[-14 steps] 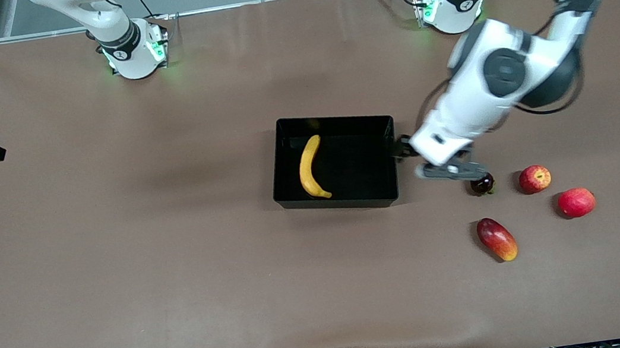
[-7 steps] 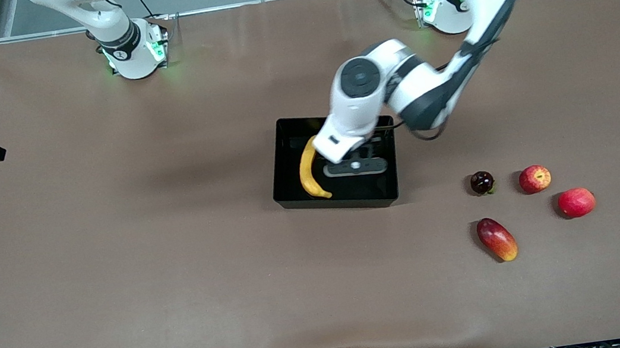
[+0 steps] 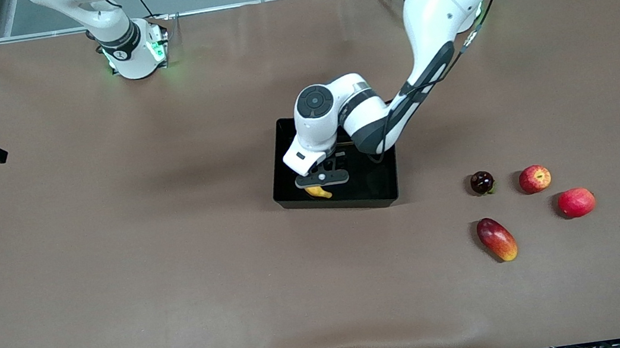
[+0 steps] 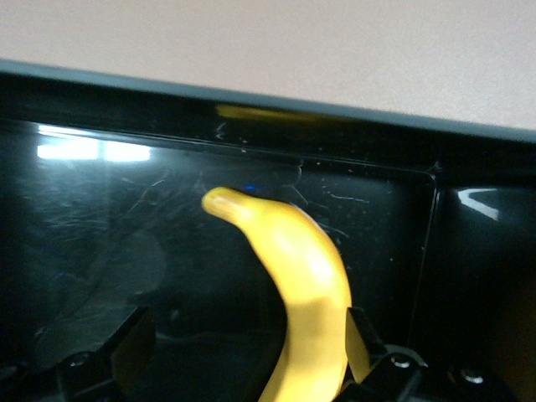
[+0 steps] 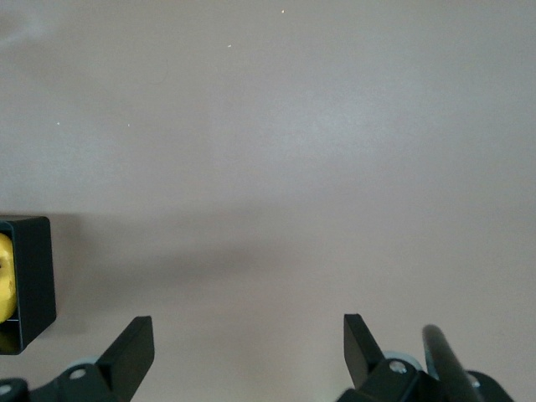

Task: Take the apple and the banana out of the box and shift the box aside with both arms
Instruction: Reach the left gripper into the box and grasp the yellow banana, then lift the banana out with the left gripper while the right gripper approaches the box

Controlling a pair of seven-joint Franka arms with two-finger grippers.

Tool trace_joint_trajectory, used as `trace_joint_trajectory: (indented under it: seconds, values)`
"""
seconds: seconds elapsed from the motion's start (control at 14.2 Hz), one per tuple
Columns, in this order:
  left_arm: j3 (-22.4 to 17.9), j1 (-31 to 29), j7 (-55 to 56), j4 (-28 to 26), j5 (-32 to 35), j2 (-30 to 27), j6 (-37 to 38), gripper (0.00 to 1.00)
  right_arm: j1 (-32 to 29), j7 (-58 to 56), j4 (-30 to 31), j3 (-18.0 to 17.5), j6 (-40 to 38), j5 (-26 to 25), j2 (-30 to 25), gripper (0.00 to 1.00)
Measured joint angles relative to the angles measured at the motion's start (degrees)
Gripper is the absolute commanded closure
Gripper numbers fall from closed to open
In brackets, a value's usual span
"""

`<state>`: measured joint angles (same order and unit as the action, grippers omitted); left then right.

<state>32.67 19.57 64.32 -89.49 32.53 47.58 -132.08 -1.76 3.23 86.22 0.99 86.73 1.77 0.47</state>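
Sitting in the black box (image 3: pixel 384 191), the banana (image 4: pixel 306 293) lies between the left gripper's (image 3: pixel 321 179) wide-apart fingers. At four o'clock of the box rest the apple (image 3: pixel 534 178), mango (image 3: pixel 496 239), dark fruit (image 3: pixel 482 182) and another round red fruit. The right gripper (image 5: pixel 243 356) waits with fingers apart over bare table (image 3: pixel 117 253).

The left arm reaches out from its base, elbow bent, wrist angled downward. Its left gripper (image 3: pixel 323 187) hangs low with fingers (image 4: pixel 134 347) spread wide. The right arm waits; the right gripper (image 5: pixel 243 352) is spread wide too, holding nothing.
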Motion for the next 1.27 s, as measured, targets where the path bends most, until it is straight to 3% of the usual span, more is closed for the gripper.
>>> trace_joint_trajectory:
  seconds: [0.14, 0.21, 0.28, 0.49, 1.27]
  values:
    - [-1.0, 1.1, 0.2, 0.2, 0.0, 1.2, -1.6, 0.0, 0.0, 0.0, 0.1, 0.0, 0.1, 0.0, 1.1, 0.0]
    - [-1.0, 1.1, 0.2, 0.3, 0.0, 1.7, -2.1, 0.1, 0.0, 0.0, 0.1, 0.0, 0.2, 0.0, 2.0, 0.0]
    - [-1.1, 1.1, 0.2, 0.3, 0.0, 2.0, -2.3, 0.26, 0.0, 0.0, 0.1, 0.0, 0.4, 0.0, 3.0, 0.0]
    - [-1.3, 1.1, 0.2, 0.4, 0.1, 2.3, -2.6, 1.0, 0.0, 0.0, 0.1, 0.0, 1.1, 0.0, 6.3, 0.0]
    - [-1.2, 0.6, 0.0, 2.6, 0.4, -0.4, -0.7, 1.0, 0.9, 0.0, 0.2, -0.3, 5.2, 0.6, 12.9, 0.0]
